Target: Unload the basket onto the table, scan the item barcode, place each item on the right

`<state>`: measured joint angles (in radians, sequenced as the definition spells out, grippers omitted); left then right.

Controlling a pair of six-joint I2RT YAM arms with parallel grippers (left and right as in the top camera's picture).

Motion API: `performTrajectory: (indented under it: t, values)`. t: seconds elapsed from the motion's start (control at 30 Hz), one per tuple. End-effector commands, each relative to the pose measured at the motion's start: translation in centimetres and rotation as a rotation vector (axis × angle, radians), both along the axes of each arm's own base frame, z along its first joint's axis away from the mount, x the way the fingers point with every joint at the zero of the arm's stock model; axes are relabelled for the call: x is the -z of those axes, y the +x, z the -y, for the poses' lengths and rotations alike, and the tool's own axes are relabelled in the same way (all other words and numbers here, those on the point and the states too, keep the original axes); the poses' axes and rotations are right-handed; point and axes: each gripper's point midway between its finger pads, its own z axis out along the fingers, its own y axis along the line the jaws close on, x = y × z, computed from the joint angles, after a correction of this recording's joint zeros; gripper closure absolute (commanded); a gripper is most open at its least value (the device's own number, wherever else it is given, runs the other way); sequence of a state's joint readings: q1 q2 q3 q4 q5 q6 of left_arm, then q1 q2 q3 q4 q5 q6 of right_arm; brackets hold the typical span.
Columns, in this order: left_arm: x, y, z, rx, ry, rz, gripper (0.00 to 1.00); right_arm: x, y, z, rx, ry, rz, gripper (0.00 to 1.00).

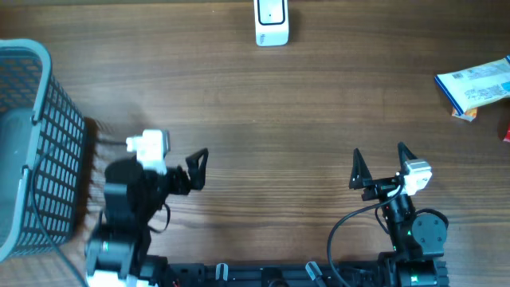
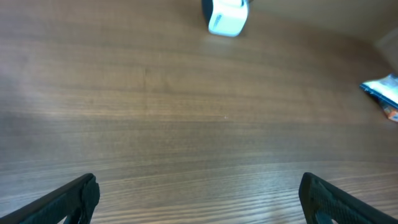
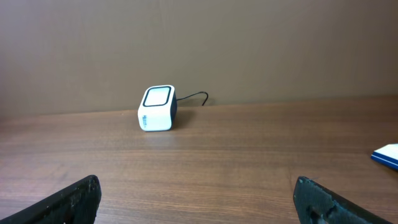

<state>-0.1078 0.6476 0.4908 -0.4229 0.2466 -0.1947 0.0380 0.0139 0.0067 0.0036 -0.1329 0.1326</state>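
Lowest in the frame, my left gripper (image 2: 199, 186) and right gripper (image 1: 379, 151) both stand spread wide, holding nothing. The basket (image 1: 32, 143) crowds my left side; ahead, the bench (image 1: 279, 104) is open wood. The packet (image 1: 478, 86) lies at the upper right edge, so a clumsy reach could push it off or hide its barcode. The scanner (image 1: 272, 22) stands top centre.

A grey mesh basket (image 1: 56, 135) stands on the wooden table (image 1: 263, 112), well to the left of the jaws of the left gripper (image 1: 201, 169). A red object (image 1: 506, 130), cut off by the frame edge, lies ahead and to the right of the jaws of the right gripper (image 1: 379, 151).
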Motion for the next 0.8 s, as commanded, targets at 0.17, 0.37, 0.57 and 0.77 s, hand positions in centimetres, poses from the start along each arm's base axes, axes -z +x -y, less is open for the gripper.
performTrajectory:
  t: [0.17, 0.37, 0.57, 0.77]
  values:
    - [0.4, -3.4, -0.8, 0.039, 0.049, 0.326, 0.00, -0.2, 0.0, 0.2, 0.011, -0.009, 0.011, 0.00]
    - [0.4, -2.8, -0.8, 0.044, 0.074, 0.473, 0.00, -0.2, 0.0, 0.2, 0.011, -0.008, 0.011, 0.00]
    - [-4.2, -2.5, -0.9, 0.037, 0.117, 0.682, 0.00, -0.2, 0.0, 0.2, 0.011, -0.008, 0.012, 0.00]
    - [-6.2, -2.3, -2.1, -0.038, 0.132, 0.761, 0.00, -0.2, 0.0, 0.2, 0.011, -0.009, 0.012, 0.00]
